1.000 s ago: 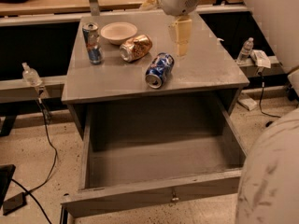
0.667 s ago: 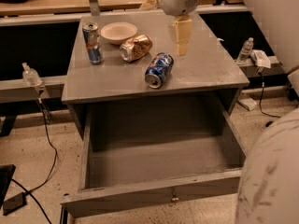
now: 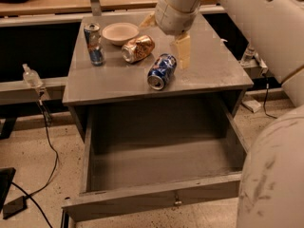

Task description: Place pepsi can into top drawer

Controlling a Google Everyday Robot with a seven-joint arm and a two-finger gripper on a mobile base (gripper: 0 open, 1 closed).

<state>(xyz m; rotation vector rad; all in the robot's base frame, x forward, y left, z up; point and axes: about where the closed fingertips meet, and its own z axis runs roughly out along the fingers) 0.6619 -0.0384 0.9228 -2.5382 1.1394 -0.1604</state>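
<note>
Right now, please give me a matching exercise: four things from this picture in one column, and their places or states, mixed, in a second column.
Things:
1. pepsi can
2. slim silver-and-blue can
3. top drawer
4. gripper

Places or states:
a. pulled open
b. over the cabinet top, next to the pepsi can
c. lying on its side
d. standing upright, left of the bowl

Pairs: 1c, 2d, 3a, 4b.

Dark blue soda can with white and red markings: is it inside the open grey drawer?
No, the dark blue soda can lies on its side on the grey cabinet top beside the gripper, outside the grey drawer.
</note>
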